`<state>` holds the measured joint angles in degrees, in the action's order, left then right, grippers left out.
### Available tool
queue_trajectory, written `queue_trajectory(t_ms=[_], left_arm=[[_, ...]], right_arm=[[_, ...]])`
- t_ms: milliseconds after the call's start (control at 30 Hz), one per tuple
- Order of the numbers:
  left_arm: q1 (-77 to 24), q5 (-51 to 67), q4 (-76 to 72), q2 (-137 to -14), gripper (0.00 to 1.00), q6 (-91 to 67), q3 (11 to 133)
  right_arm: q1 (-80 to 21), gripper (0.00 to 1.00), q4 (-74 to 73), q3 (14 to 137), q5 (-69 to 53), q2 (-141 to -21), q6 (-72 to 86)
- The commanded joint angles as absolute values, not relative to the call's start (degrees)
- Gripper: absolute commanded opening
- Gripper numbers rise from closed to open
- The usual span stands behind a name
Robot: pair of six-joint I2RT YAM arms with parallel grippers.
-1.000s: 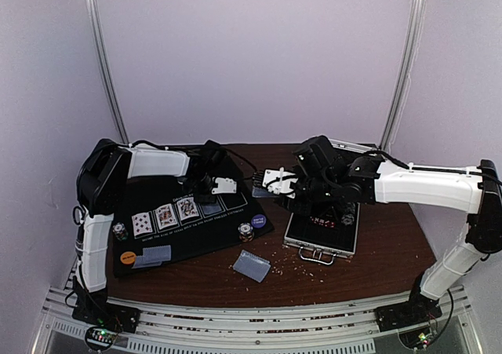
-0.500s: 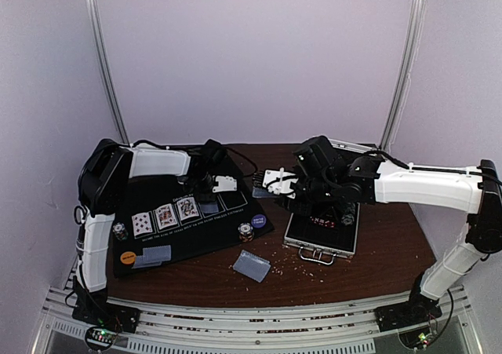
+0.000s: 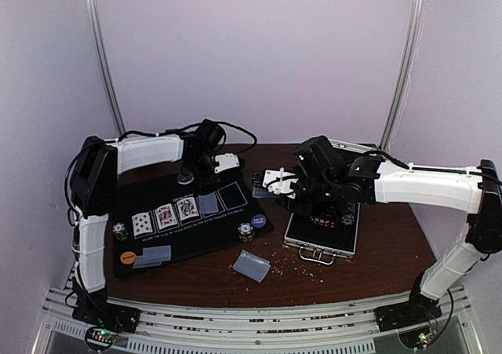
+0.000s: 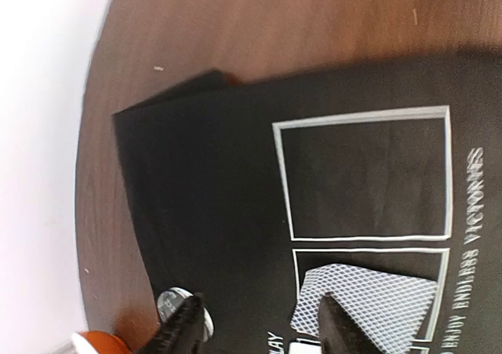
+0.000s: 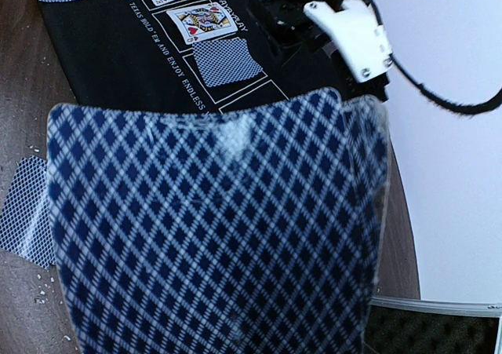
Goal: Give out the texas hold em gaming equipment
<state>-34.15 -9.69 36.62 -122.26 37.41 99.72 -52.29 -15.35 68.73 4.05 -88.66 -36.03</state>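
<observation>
On the black mat [image 3: 157,193] lie three face-up playing cards [image 3: 165,215] and, in the fourth box, a face-down card [image 3: 209,204] [image 4: 376,303]. The fifth box [image 4: 365,177] holds nothing. My left gripper [image 3: 196,184] [image 4: 259,324] hovers above the mat's far edge, open and holding nothing. A grey button [image 4: 174,303] lies by its left finger. My right gripper [image 3: 271,185] is shut on a deck of blue-backed cards [image 5: 212,228] that hides its fingers. Chip stacks [image 3: 119,231] [image 3: 246,231], an orange button [image 3: 128,256] and a purple button [image 3: 258,220] sit on the mat.
A silver case [image 3: 320,240] lies open under the right arm. Face-down cards lie at the mat's near left [image 3: 155,254] and on the wood in front [image 3: 252,265]. Crumbs [image 3: 294,264] are scattered near the case. Something orange [image 4: 98,344] shows at the left wrist view's bottom corner.
My left gripper has opened, let go of the face-down card in the fourth box, and lifted back toward the far edge. The right arm with the deck has not moved.
</observation>
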Motion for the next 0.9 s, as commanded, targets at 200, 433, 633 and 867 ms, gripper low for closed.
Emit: queue_trajectory(t_ms=[200,433,633,867], left_arm=[[-26.2,47.1,-2.6,-93.8,0.82,-12.8,76.1],[-34.7,49.1,-5.9,-93.0,0.98,-15.8,71.5],[-36.9,44.8,-8.2,-94.3,0.88,-16.5,69.3],[-37.7,45.2,-11.1,-97.3,0.65,-19.1,69.0]], right_arm=[[-52.2,0.41,-14.2,68.4,4.3,-86.8,-35.9],[-52.2,0.41,-13.1,68.8,3.3,-87.5,-35.7],[-52.2,0.42,-12.7,69.1,2.5,-87.8,-35.3],[-52.4,0.42,-12.7,69.9,2.1,-88.6,-35.2]])
